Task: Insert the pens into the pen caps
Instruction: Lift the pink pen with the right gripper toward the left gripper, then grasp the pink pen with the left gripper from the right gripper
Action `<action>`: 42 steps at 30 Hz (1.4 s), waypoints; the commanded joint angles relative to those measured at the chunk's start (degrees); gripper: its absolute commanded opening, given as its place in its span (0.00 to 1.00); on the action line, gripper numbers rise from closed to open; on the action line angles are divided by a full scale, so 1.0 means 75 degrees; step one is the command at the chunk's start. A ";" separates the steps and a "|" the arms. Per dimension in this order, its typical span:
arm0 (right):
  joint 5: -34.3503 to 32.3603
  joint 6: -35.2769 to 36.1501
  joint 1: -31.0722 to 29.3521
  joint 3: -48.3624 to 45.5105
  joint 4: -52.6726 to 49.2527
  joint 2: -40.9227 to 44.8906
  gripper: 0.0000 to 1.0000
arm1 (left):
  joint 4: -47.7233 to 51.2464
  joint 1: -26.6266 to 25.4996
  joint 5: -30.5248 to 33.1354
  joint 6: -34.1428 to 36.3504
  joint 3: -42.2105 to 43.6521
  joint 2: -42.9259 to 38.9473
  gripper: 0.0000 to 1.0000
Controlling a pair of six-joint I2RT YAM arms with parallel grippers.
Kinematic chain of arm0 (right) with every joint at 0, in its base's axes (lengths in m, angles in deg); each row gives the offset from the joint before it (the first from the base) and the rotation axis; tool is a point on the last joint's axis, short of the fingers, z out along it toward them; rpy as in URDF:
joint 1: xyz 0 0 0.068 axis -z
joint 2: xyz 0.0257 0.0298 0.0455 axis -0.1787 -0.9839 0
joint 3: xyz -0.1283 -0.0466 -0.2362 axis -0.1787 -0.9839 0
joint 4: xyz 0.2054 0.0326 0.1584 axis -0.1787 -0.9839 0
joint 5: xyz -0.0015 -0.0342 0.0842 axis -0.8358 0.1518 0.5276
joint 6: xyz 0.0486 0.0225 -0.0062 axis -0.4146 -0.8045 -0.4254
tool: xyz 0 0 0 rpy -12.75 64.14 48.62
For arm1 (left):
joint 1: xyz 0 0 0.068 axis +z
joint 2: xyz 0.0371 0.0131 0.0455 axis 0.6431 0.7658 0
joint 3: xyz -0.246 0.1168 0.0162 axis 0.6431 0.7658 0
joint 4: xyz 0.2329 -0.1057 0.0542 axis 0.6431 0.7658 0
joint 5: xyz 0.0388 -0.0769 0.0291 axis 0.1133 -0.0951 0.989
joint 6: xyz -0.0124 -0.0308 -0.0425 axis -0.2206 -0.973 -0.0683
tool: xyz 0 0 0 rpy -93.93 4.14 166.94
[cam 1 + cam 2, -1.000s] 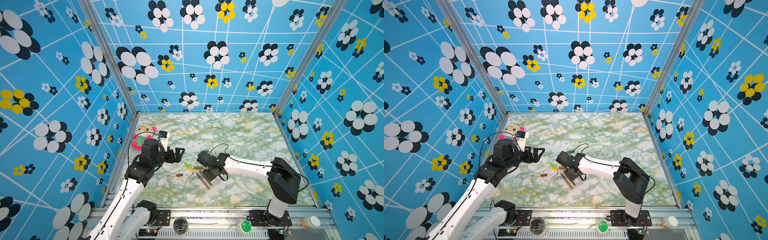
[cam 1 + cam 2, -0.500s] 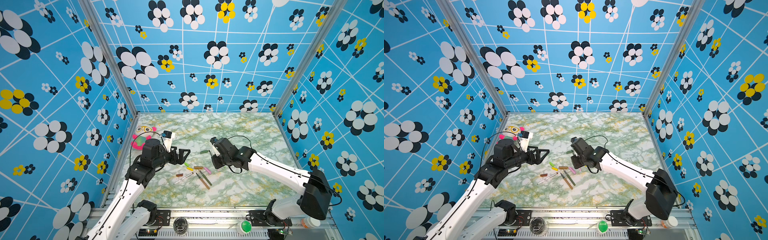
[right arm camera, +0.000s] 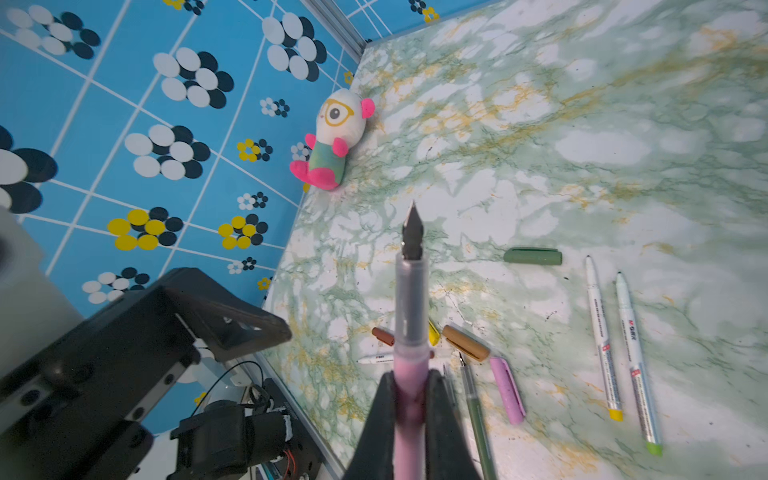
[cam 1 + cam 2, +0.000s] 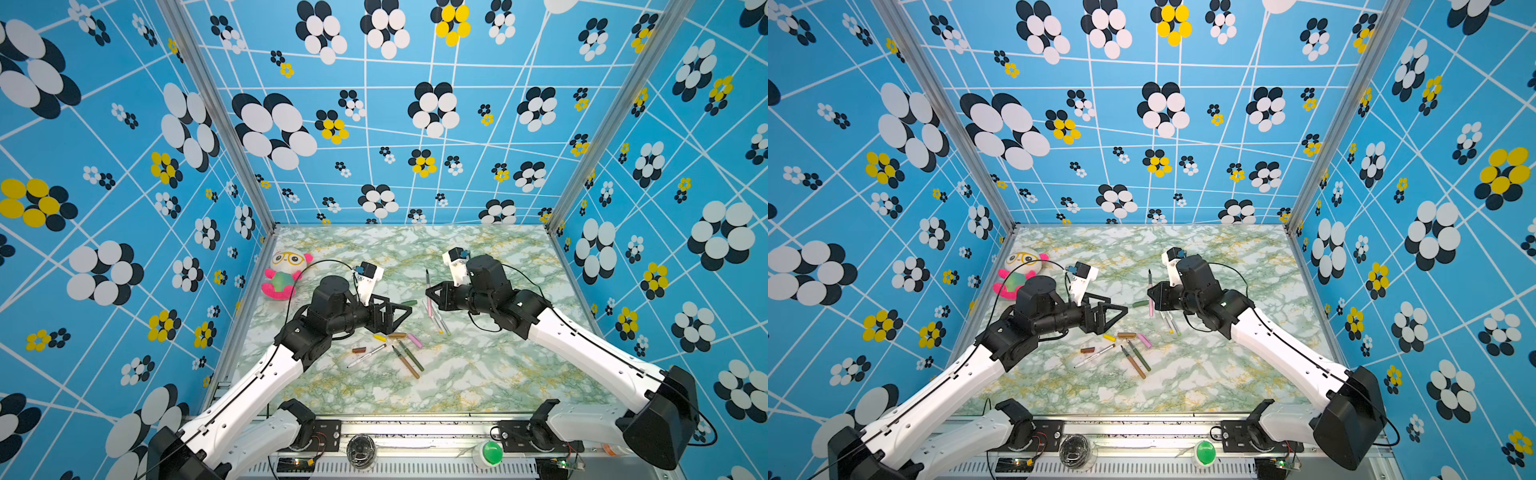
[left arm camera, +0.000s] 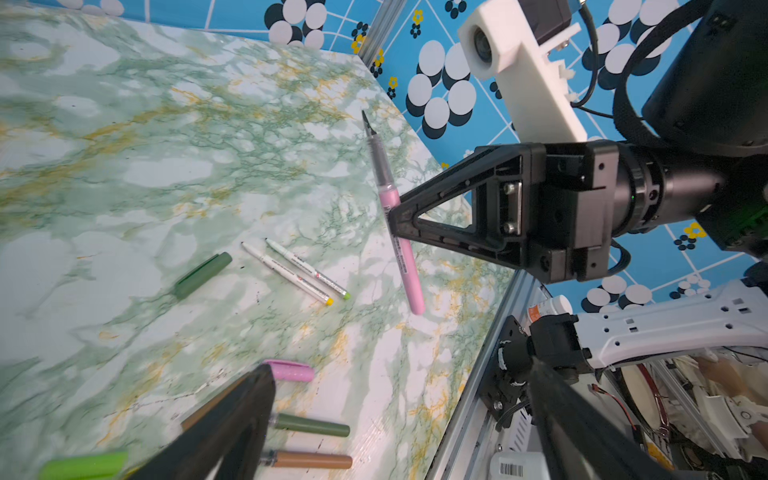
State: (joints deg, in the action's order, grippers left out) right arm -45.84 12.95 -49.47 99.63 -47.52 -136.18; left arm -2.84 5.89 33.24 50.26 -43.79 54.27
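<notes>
Right end effector (image 3: 410,384), bottom centre of its wrist view, is clamped on the pink pen (image 3: 410,332), held clear of the worktop (image 3: 582,166) with the nib pointing up the frame. Just beyond, lower right of centre, the pink cap (image 3: 508,390) lies flat. Farther off, left of centre in a top view, the left end effector (image 4: 401,312) hovers empty, jaws apart. Capping seems in hand; next, the left end effector likely moves in to grasp the raised pen.
</notes>
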 commanded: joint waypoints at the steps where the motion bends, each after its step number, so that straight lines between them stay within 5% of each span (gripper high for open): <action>1: 0.0695 -0.0647 0.0035 -0.0176 0.0740 0.0273 0.09 | -0.0890 -0.0267 -0.0142 -0.0514 0.0082 0.0326 0.95; 9: 0.1038 -0.1217 0.0032 -0.0590 0.1387 0.0698 0.09 | -0.1588 -0.0605 -0.0092 -0.0910 -0.0188 0.1101 0.85; 39: 0.0902 -0.1154 0.0032 -0.0785 0.1585 0.0753 0.09 | -0.1651 -0.0948 0.0078 -0.0955 -0.0493 0.1531 0.02; 42: 0.0861 -0.1099 0.0029 -0.0735 0.1517 0.0729 0.10 | -0.1532 -0.0945 0.0147 -0.0894 -0.0522 0.1520 0.00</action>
State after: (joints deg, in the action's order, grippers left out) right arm -39.04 3.85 -49.47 94.08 -36.66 -130.96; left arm -15.45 -0.93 34.00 41.89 -45.63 65.81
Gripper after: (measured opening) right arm 0.123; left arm 0.135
